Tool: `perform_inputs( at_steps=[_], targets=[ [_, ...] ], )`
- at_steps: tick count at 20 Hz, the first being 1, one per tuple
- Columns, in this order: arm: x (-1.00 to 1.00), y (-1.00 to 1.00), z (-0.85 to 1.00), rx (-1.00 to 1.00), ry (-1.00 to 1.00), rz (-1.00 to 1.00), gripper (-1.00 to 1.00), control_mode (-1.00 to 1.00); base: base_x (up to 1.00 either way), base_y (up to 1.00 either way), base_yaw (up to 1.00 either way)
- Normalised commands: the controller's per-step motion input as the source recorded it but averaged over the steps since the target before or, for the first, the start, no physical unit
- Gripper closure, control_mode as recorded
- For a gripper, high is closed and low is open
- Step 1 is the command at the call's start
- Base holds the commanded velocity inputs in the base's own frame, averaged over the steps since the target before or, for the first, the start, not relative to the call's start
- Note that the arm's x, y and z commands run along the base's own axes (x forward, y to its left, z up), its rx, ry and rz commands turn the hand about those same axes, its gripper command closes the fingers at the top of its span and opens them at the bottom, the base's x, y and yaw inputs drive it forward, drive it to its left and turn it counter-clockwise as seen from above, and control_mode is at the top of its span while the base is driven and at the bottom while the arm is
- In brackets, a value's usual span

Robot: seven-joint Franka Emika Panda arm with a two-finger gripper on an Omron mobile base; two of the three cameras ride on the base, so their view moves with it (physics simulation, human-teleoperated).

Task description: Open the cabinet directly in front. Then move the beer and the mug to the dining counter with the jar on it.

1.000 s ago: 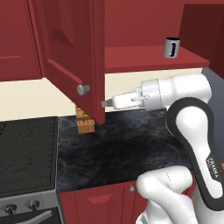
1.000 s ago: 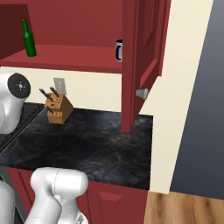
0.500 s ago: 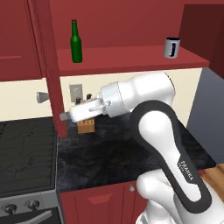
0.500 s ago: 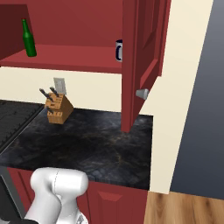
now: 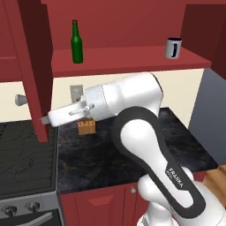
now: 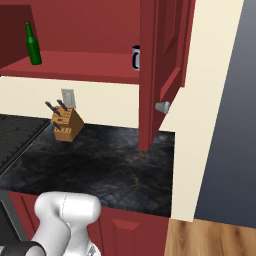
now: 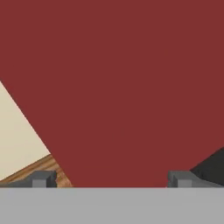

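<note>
The red cabinet (image 5: pixel 132 59) stands with both doors swung out. On its shelf the green beer (image 5: pixel 77 43) stands at the left and the white mug (image 5: pixel 173 47) at the right. My gripper (image 5: pixel 45 120) reaches left under the shelf, up against the lower edge of the left door (image 5: pixel 35 66), below its knob (image 5: pixel 20 100). In the hand view the fingertips (image 7: pixel 43 178) stand wide apart with the red door face (image 7: pixel 122 87) close ahead and nothing between them. In the right base view the beer (image 6: pixel 33 44) shows, and the mug (image 6: pixel 136 57) peeks from behind the right door (image 6: pixel 160 65). The dining counter is out of view.
A wooden knife block (image 6: pixel 66 125) sits at the back of the black worktop (image 6: pixel 110 165) under the cabinet. A stove (image 5: pixel 22 154) lies left of the worktop. The right door's knob (image 6: pixel 162 106) juts out near its lower end. Wooden floor (image 6: pixel 210 240) shows at the right.
My arm has swept left with the open gripper against the left door. That door has swung wide, uncovering the beer on the shelf. The right door has not moved.
</note>
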Motion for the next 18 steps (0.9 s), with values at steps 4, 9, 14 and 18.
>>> perform_inputs(
  at_steps=[4, 9, 14, 18],
  targets=[
    [-0.29, -1.0, 0.07, 0.12, 0.0, 0.0, -1.0, -1.0, 0.0, 0.0, 0.0],
    [-0.32, -1.0, 0.0, 0.05, -0.02, -0.01, -1.0, -1.0, 0.0, 0.0, 0.0],
    [-0.32, -0.92, 0.0, 0.0, -0.12, -0.13, -1.0, -1.0, 0.0, 0.0, 0.0],
    [-0.06, -0.55, -0.04, 0.0, -0.12, -0.42, -1.0, -1.0, 0.0, 0.0, 0.0]
  ],
)
